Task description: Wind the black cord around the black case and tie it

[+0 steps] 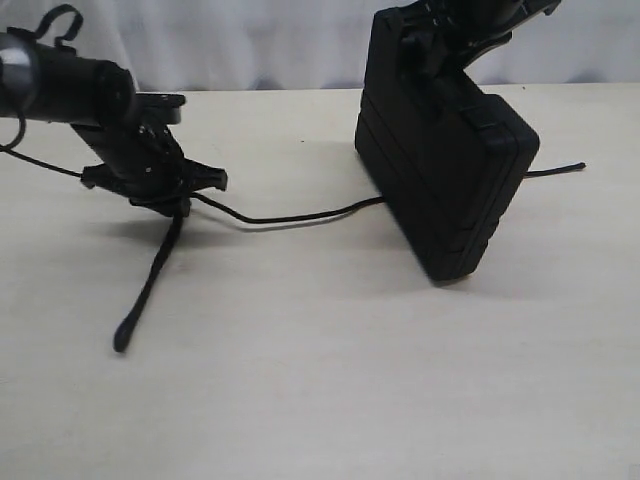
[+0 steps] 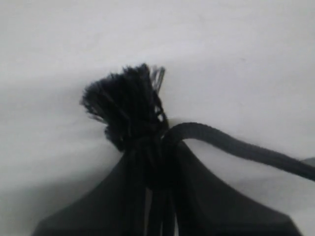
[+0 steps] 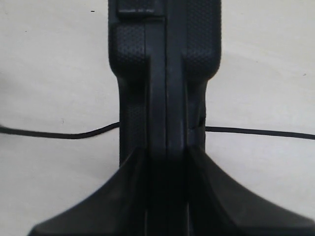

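The black case [image 1: 450,170] stands tilted on its lower edge at the right of the table, and my right gripper [image 1: 438,45] is shut on its upper edge. The right wrist view looks down the case's ribbed side [image 3: 165,73], clamped between the fingers of that gripper [image 3: 167,160]. The black cord [image 1: 300,215] runs from my left gripper [image 1: 172,195] across the table, passes under the case and comes out on the far side [image 3: 256,131]. My left gripper [image 2: 155,150] is shut on the cord [image 2: 236,147] just behind its frayed knot [image 2: 125,105].
A thicker black strand [image 1: 145,285] trails from the left gripper over the table toward the front edge. A thin robot cable [image 1: 40,160] hangs behind the left arm. The cord's free end [image 1: 575,167] lies to the right of the case.
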Robot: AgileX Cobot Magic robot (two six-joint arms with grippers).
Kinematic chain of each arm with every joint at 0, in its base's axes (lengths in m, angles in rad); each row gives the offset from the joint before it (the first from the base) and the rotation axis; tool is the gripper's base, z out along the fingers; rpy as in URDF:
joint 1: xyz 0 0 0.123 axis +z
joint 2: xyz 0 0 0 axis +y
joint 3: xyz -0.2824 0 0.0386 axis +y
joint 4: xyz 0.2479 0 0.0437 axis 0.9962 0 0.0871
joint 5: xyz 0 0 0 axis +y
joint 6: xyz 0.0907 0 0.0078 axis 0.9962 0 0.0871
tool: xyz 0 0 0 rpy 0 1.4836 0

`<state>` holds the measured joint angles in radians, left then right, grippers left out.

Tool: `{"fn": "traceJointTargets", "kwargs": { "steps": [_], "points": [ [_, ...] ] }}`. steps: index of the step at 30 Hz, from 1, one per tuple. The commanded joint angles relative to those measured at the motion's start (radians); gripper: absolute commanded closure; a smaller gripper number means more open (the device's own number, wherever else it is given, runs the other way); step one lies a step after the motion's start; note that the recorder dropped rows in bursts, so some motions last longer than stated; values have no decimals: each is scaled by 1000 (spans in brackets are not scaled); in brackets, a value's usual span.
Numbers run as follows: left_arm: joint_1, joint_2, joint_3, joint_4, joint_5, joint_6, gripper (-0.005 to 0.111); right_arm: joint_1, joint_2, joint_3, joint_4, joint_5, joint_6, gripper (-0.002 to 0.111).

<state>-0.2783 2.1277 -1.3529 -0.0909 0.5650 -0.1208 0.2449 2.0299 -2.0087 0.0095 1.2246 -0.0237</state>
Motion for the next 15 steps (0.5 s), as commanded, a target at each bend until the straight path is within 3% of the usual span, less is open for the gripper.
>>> {"fn": "traceJointTargets", "kwargs": {
  "steps": [1,3,8,14,15],
  "points": [
    [88,1,2,-255,93,-67,107,1,-2,-1,5,-4,-18,104],
    [115,1,2,-308,132,-28,106,1,-2,-1,5,-4,-18,104],
    [128,1,2,-315,166,86,85,1,-2,-1,5,-4,-18,104],
    [126,1,2,-313,138,156,85,1,-2,-1,5,-4,-18,104],
    [126,1,2,-313,136,159,80,1,-2,-1,5,-4,-20,104]
  ]
}}
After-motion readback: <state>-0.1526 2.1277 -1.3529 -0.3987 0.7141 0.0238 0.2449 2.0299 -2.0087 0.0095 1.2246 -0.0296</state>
